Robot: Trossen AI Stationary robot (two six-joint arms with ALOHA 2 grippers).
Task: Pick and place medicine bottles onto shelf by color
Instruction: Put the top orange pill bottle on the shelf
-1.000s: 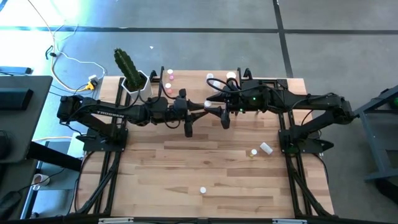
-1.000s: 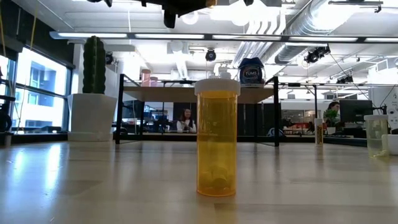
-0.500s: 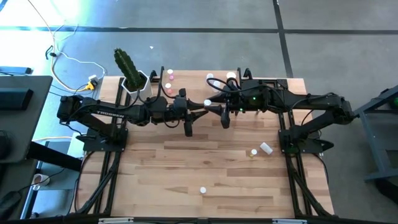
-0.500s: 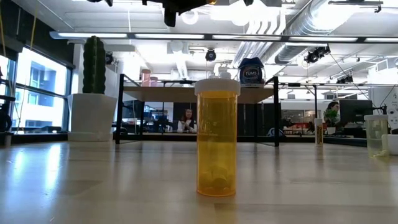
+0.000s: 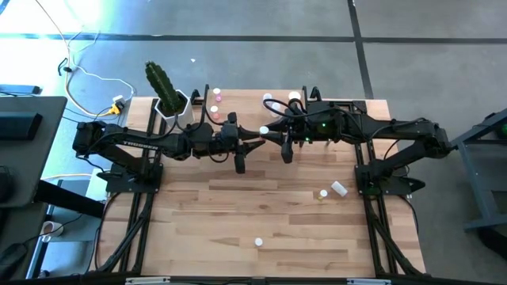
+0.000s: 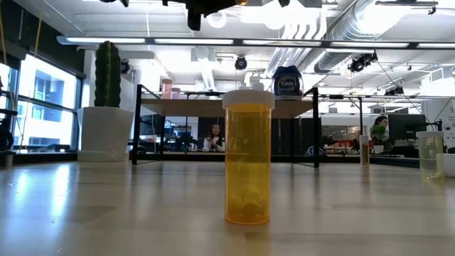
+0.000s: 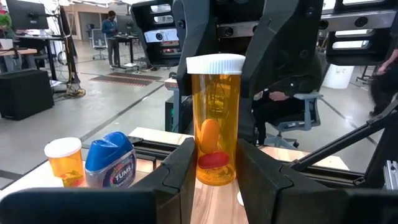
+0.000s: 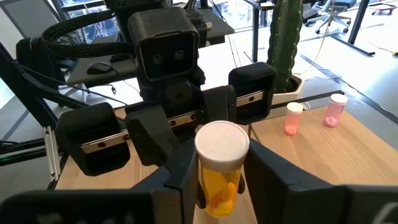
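Both grippers meet above the table's far middle. The left gripper point(image 7: 211, 163) clamps the lower body of an upright orange medicine bottle with a white cap point(image 7: 214, 118), while the right gripper point(image 8: 214, 177) pinches it just under the cap, apparently a handover. The low light-wood shelf on black legs point(image 5: 352, 103) lies just beyond, in the middle.

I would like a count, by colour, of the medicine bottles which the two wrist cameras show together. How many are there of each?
orange bottle: 2
blue bottle: 1
pink bottle: 2
Total: 5
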